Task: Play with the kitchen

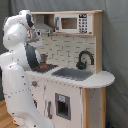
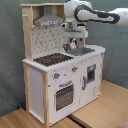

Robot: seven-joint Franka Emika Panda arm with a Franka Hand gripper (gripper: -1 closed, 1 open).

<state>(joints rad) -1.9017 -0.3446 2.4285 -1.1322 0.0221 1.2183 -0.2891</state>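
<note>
The kitchen (image 2: 60, 75) stands upright on a wooden floor (image 2: 100, 112) against a grey backdrop, with the arm (image 2: 97, 14) reaching in from the second exterior view's right, its wrist bent down under the shelf, between the hood (image 2: 49, 20) and the sink (image 2: 82, 50). The gripper (image 2: 74, 39) hangs close in front of the dotted backsplash (image 2: 45, 42), on the stovetop side of the faucet (image 2: 67, 47); whether its claw is released or clenched I cannot tell. The recess is tight, so the main risk looks like collision: a drop straight down would likely strike the counter, a push inward would press the wrist into the backsplash, and a lift could catch the shelf or hood edge. The toy seems light and free-standing, so a hard sideways shove may tip or slide it. In the first exterior view the arm's body (image 1: 17, 60) crowds the stovetop (image 1: 44, 67) side, so a wide elbow swing could knock that corner
</note>
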